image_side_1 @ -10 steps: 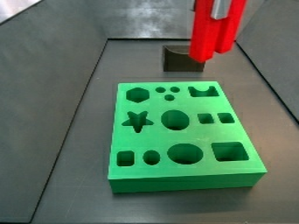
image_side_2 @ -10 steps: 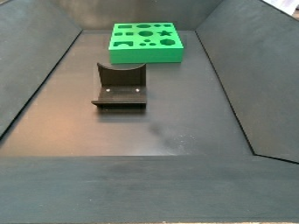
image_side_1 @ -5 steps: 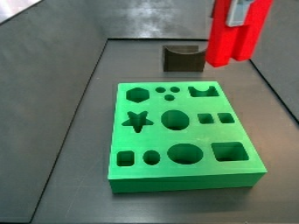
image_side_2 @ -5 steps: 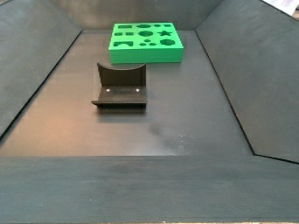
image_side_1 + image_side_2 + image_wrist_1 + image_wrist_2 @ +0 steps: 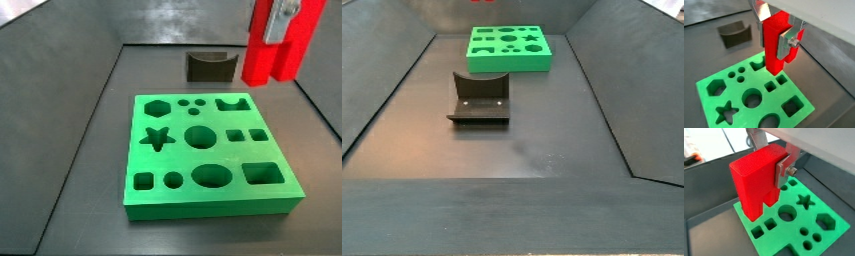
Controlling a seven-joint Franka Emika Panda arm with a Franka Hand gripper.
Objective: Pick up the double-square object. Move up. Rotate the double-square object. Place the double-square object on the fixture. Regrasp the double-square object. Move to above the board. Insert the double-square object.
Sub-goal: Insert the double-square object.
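I am seeing the gripper (image 5: 783, 31) hanging in the air above the board (image 5: 724, 95), and it is clamping the double-square object (image 5: 775, 44) between its silver fingers (image 5: 789, 41), one plate on each flat side. The red piece is standing upright, long axis vertical, with its stepped lower end pointing down at the green slab but clear of it. In a wrist view the piece (image 5: 756, 182) is filling much of the picture, its notched bottom hovering over the square cut-outs near one edge of the board (image 5: 811, 223).

In a side view the double-square object (image 5: 277, 48) is showing up high near the board's far right corner, over the edge rather than the middle, with the gripper (image 5: 282, 12) cut off by the top of the picture. The board (image 5: 207, 200) is lying flat on the dark floor, and the fixture (image 5: 211, 67) is sitting just behind its far edge, apart from it.

In a side view the fixture (image 5: 478, 100) is standing nearer the camera than the board (image 5: 509, 58), and only a sliver of red (image 5: 484, 2) is showing at the top edge.
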